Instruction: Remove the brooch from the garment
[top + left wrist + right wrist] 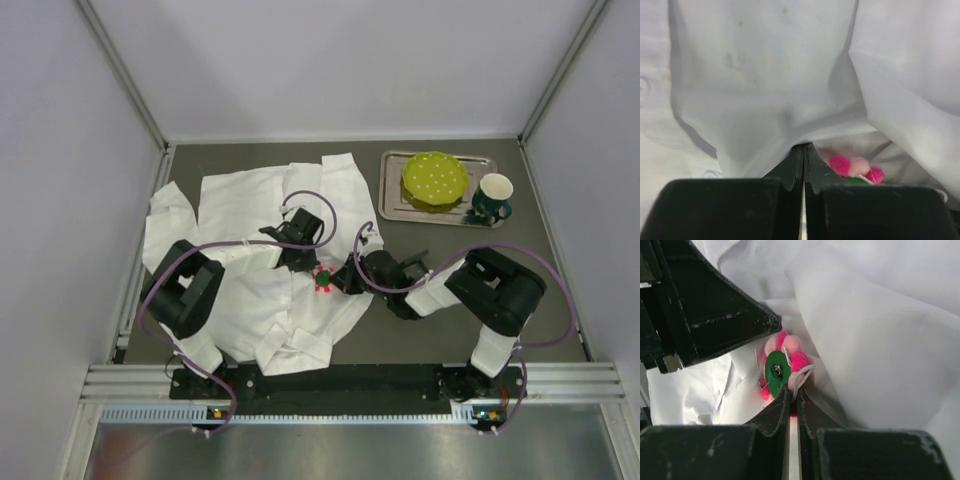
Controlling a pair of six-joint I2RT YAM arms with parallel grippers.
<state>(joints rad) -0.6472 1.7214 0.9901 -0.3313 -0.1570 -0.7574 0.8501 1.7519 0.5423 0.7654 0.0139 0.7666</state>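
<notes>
Over the middle of the table, in the top view, both arms converge on one spot. The brooch (pixel 323 277) sits on the lower right part of the garment (pixel 250 200). The left gripper (pixel 303 262) is just beside it on its left, and the right gripper (pixel 344 279) reaches in from the right and touches it. With the brooch between the two sets of tips, your pull will most likely have to go rightward, away from the left arm. At this size you cannot tell from here what either gripper holds.

In the left wrist view, the jaws are pressed together on a fold of the white fabric, which tents up from the tips. The brooch (pixel 852 167) shows just right of them, with only its pink petals and a sliver of the green disc visible. The rest is cut off by the finger body and hooded by a fold.

In the right wrist view, the jaws are clamped shut at the brooch's lower edge, apparently on the wire clasp (pixel 802 377) beside the green backing disc (pixel 776 370) (you are seeing its back, turned toward this camera). The brooch lies straight ahead of the tips, touching them. Whether the pin runs through the cloth is hidden behind the petals, and the left gripper's black body blocks the upper left.
</notes>
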